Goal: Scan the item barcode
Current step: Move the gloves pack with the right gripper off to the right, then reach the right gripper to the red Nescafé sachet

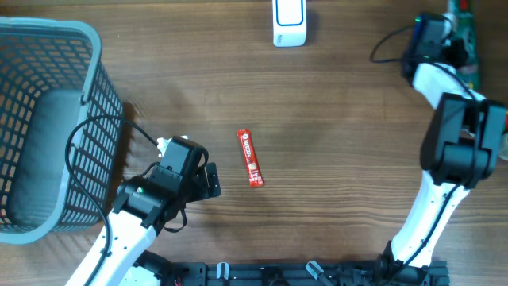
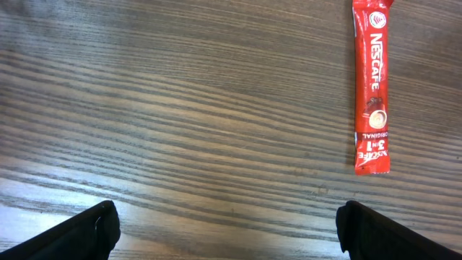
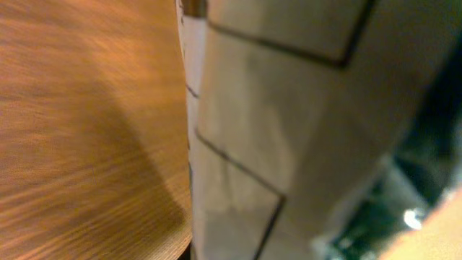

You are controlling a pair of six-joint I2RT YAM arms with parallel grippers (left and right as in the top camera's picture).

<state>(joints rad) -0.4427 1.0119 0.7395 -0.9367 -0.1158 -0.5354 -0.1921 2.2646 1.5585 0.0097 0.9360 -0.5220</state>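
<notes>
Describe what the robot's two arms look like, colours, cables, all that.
Both have white tubular links and chunky black joint housings. The left arm ends in a black wrist block with a looping black cable; its fingers are matte black with rounded tips. The right arm trails a thin black lead near its wrist.

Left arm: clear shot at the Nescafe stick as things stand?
Probably yes. The left gripper is open and near the Nescafe stick, only bare table between them. The stick lies flat, off to one side of the jaws' gap, so a sideways shift looks needed.
</notes>
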